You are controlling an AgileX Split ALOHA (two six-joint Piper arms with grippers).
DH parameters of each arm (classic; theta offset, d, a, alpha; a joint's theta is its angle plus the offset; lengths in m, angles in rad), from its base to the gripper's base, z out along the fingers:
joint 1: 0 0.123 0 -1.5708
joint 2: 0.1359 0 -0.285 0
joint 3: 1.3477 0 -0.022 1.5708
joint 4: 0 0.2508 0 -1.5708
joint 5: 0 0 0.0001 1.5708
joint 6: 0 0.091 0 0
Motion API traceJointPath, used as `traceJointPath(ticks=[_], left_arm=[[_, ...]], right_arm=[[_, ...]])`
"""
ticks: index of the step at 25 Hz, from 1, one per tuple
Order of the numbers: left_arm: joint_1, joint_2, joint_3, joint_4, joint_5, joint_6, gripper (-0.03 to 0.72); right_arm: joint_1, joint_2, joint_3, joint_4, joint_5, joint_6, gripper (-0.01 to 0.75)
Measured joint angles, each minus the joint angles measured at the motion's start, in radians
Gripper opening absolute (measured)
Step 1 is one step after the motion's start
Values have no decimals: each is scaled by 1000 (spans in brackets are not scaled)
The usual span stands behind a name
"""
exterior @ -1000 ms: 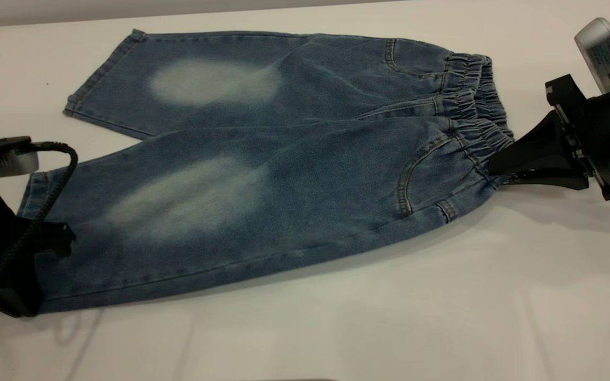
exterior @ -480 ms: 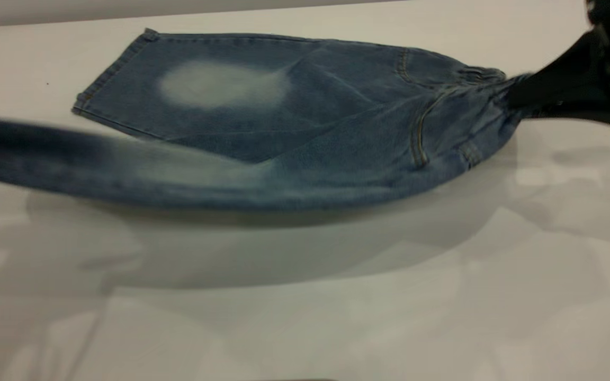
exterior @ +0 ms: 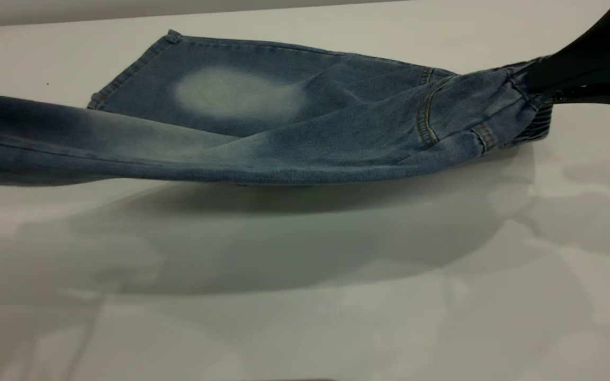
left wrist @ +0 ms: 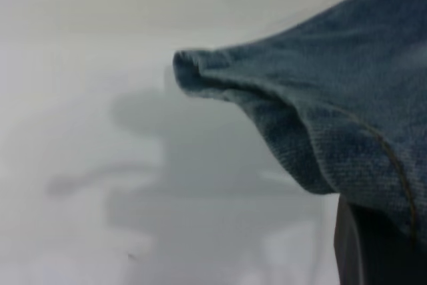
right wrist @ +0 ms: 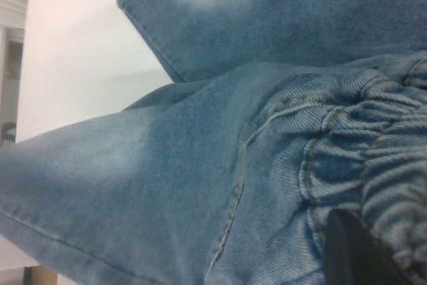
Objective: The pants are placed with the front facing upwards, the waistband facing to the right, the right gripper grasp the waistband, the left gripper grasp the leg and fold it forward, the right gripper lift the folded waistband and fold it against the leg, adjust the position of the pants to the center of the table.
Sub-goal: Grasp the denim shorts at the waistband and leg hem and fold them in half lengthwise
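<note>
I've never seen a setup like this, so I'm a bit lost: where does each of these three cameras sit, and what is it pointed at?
Exterior view: off the rig, low, facing across the table at the pants; the right gripper shows at the waistband.
Left wrist view: on the left arm, looking along a raised leg hem; a dark bit of the left gripper shows.
Right wrist view: on the right arm, close over the waistband; one dark jaw tip shows.
All three share the pants.

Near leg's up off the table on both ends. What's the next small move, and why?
Probably carry the lifted near leg away from the camera, over the far leg flat on the table. The right hand holds the waistband raised; the left hand holds the hem, so the fold isn't laid down yet.
</note>
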Motion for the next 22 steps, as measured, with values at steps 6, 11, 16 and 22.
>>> traceJointPath(ticks=[6, 11, 16, 22], left_arm=[[0, 235, -210, 3, -32, 45, 44], [-2, 431, -410, 3, -37, 79, 44], [-29, 637, -582, 3, -40, 113, 44], [-43, 790, -761, 5, -40, 140, 44]], right_arm=[[0, 21, -37, 17, -53, 1, 40], [0, 27, -101, 45, -159, 3, 40], [0, 73, -176, 50, -255, 1, 40], [0, 195, -293, 50, -260, -4, 40]])
